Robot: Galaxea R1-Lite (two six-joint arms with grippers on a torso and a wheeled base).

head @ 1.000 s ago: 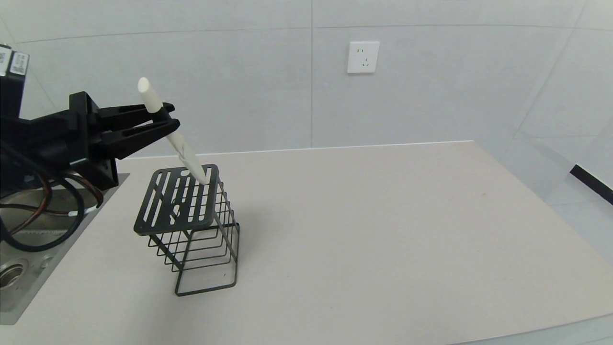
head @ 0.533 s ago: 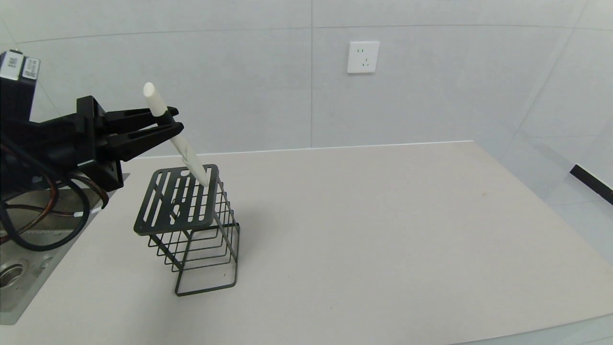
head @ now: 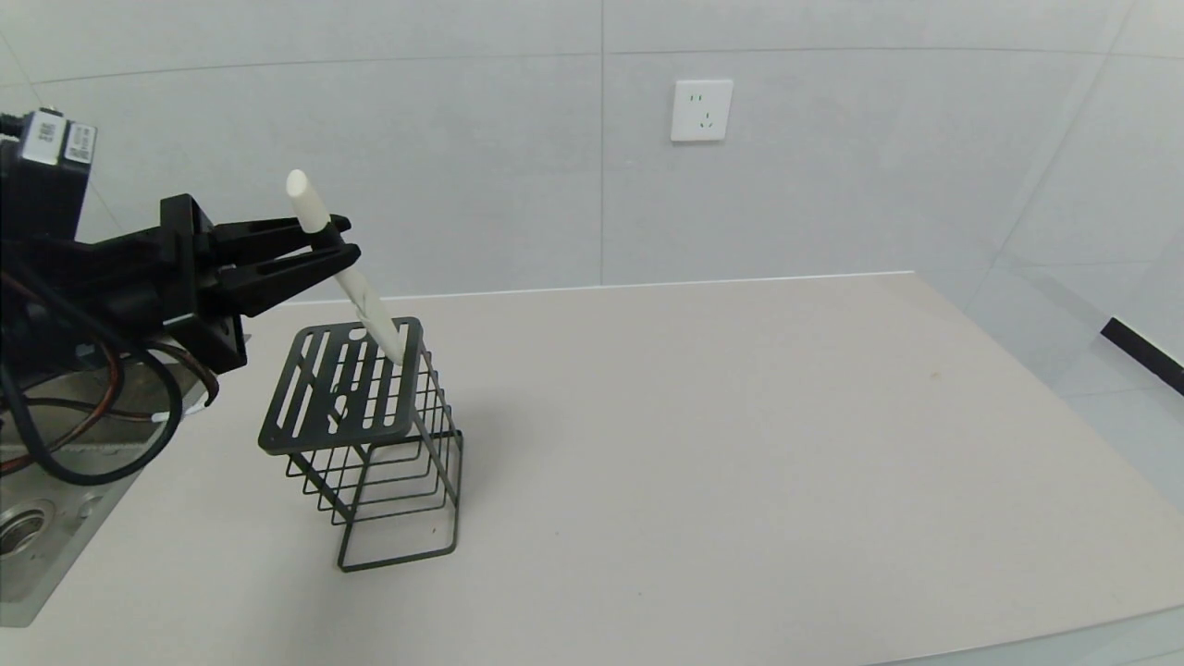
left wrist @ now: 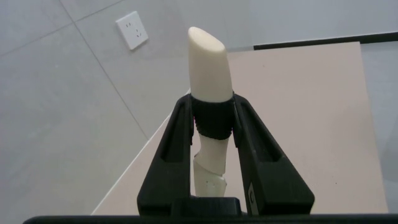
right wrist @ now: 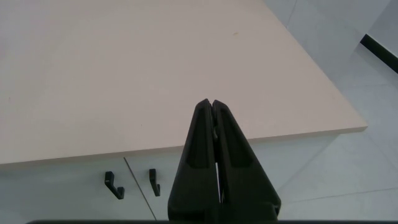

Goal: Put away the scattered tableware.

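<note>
A white long-handled utensil [head: 364,305] leans tilted, its lower end at a slot in the black perforated top [head: 324,398] of a black wire rack [head: 398,481] on the beige table [head: 740,444]. My left gripper [head: 339,239] is shut on the utensil's upper handle, left of and above the rack. In the left wrist view the utensil [left wrist: 208,62] sticks out past the left gripper [left wrist: 211,111], clamped between both fingers. My right gripper [right wrist: 212,109] is shut with nothing in it, hanging over the table's front edge [right wrist: 298,134].
A metal sink [head: 28,532] is set into the counter at the left edge, under the left arm's cables. A white wall socket [head: 701,110] sits on the tiled wall behind. Cabinet hooks [right wrist: 115,185] show below the table front.
The left gripper has shifted slightly right and down with the utensil, which now stands a little steeper; its lower end stays at the rack's slotted top.
</note>
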